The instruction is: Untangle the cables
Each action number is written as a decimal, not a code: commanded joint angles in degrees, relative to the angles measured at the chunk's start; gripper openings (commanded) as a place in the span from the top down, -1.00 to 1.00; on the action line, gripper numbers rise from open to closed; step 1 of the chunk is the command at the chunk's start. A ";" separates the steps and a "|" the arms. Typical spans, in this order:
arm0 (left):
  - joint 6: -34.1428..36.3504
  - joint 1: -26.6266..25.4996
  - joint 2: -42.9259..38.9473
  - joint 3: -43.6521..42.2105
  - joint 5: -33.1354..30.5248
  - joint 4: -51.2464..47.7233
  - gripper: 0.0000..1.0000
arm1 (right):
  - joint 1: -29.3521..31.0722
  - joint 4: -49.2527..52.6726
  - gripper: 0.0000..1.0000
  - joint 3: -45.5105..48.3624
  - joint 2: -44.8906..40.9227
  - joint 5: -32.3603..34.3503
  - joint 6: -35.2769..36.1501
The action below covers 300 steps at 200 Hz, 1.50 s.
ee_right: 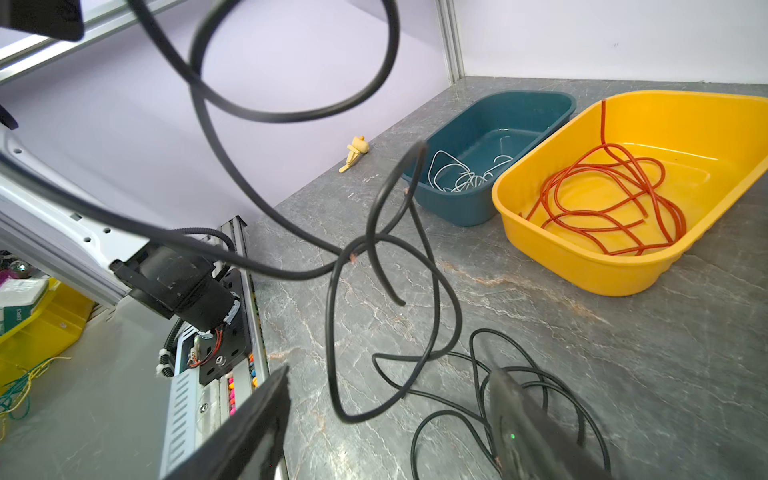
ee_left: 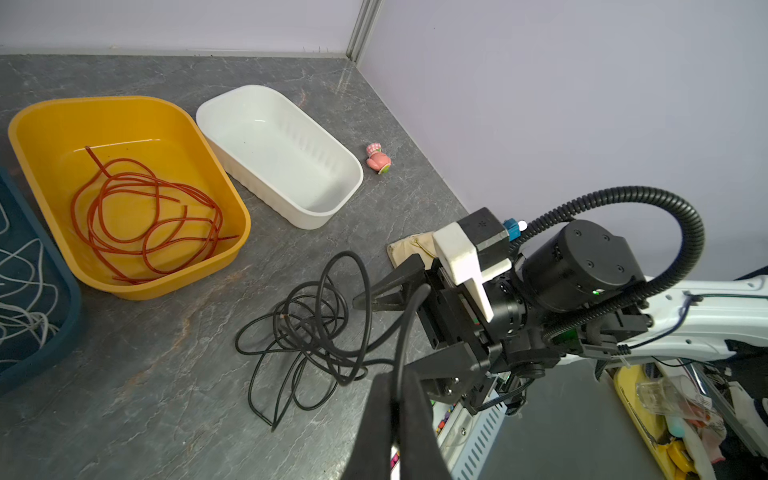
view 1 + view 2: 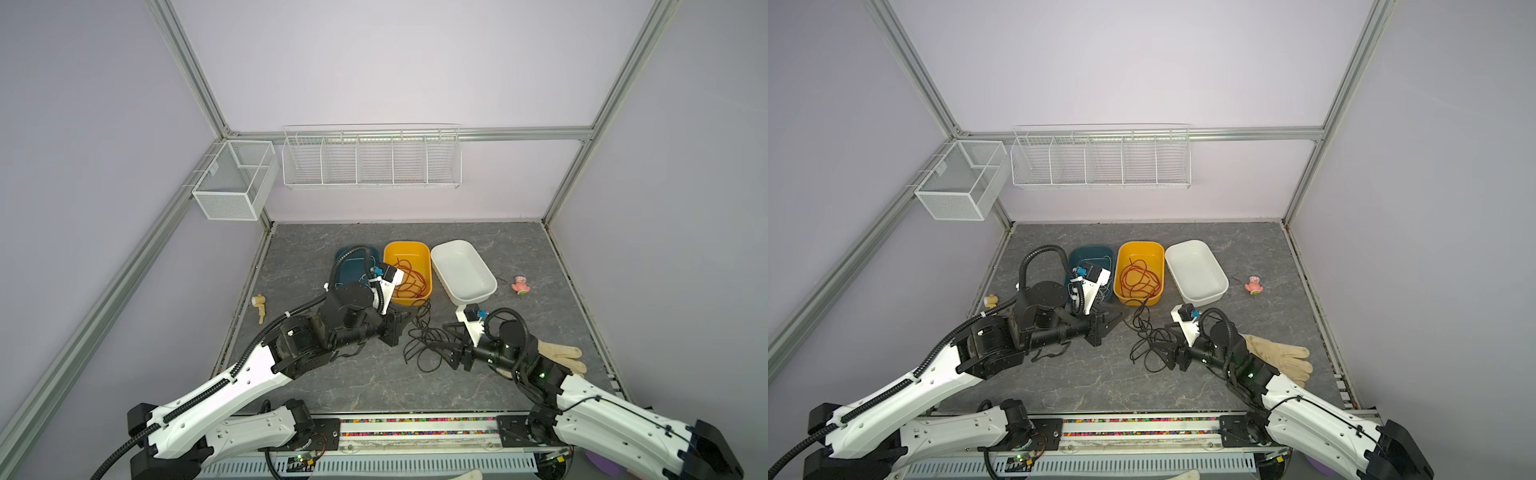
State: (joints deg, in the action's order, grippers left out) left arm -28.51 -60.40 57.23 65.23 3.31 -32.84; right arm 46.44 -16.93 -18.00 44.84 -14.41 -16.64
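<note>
Well, my left pincer clamps the limp, light black cable. Right pincer gapes; I'd grab a nine-o'clock loop.

The near middle of the worktop is left bare, whereas the far middle is barred by the teal tub, yellow tub and white tub, the centre by the black cable, the right by a glove.
</note>
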 commanded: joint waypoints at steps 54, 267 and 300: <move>-2.27 -0.15 -0.34 -1.16 2.46 3.22 1.00 | 1.15 -3.05 -0.12 0.72 2.04 -0.44 1.49; 5.33 -0.01 -6.89 13.50 -9.84 -10.30 1.00 | 1.64 6.79 0.86 -4.92 10.21 8.41 1.88; 7.77 0.02 -7.09 18.26 -13.32 -14.28 1.00 | 1.69 8.97 0.86 -5.96 12.06 11.41 1.74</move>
State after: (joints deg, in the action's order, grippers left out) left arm -23.62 -60.40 50.54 79.42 -6.13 -42.44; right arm 47.75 -10.39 -22.22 55.68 -6.24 -15.40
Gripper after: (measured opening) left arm 0.049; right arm 0.072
